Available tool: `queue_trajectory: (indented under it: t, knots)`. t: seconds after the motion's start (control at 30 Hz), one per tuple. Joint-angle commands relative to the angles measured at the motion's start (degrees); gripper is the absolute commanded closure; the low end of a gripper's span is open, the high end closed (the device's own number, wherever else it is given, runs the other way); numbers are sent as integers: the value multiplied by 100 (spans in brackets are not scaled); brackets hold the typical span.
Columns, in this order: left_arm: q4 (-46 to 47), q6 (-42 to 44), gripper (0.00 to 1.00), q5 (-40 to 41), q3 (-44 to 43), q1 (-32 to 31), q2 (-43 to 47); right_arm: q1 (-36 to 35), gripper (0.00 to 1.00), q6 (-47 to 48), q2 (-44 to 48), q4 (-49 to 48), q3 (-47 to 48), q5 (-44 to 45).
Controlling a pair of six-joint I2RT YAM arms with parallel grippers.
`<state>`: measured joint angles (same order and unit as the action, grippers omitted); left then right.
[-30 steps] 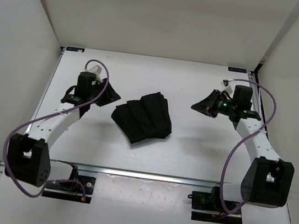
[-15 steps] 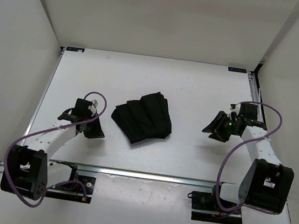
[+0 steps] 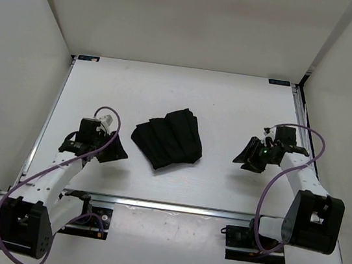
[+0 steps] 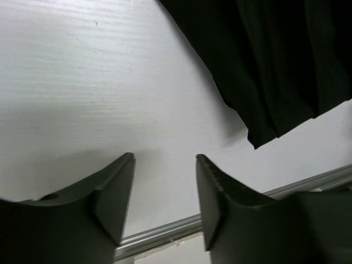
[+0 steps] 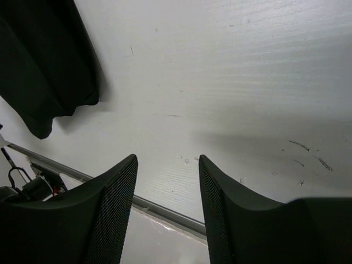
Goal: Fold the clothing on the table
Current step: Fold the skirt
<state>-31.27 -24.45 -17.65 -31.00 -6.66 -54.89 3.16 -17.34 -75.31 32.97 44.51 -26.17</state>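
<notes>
The black clothing (image 3: 167, 139) lies folded into a compact bundle in the middle of the white table (image 3: 219, 105). It also shows at the upper right of the left wrist view, the clothing (image 4: 269, 60), and at the upper left of the right wrist view, the clothing (image 5: 44, 66). My left gripper (image 3: 115, 152) hangs to the left of the bundle, apart from it, open with nothing between its fingers (image 4: 118, 192). My right gripper (image 3: 248, 157) is off to the right of the bundle, open and empty too.
An aluminium rail (image 3: 172, 206) runs along the table's front edge, close under both grippers. White walls enclose the table on the left, back and right. Purple cables loop over both arms.
Both arms have drawn back from the far side of the table toward the near edge. The left gripper opened a little. The right gripper went from nearly shut to open.
</notes>
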Motion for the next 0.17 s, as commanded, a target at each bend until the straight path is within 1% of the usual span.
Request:
queue_trajectory:
  t: [0.0,0.03,0.07,0.13]
  knots:
    - [15,19,43,-378,165,94,-3,44,46,144,209,-89,-74,-63]
    - [7,28,47,-484,182,164,-126,53,47,161,201,-98,-92,-72]
    - [-11,63,49,-668,200,199,-196,45,46,135,244,-107,-118,-72]
    - [-54,72,50,-547,130,95,-346,36,46,135,280,-159,-197,-125]
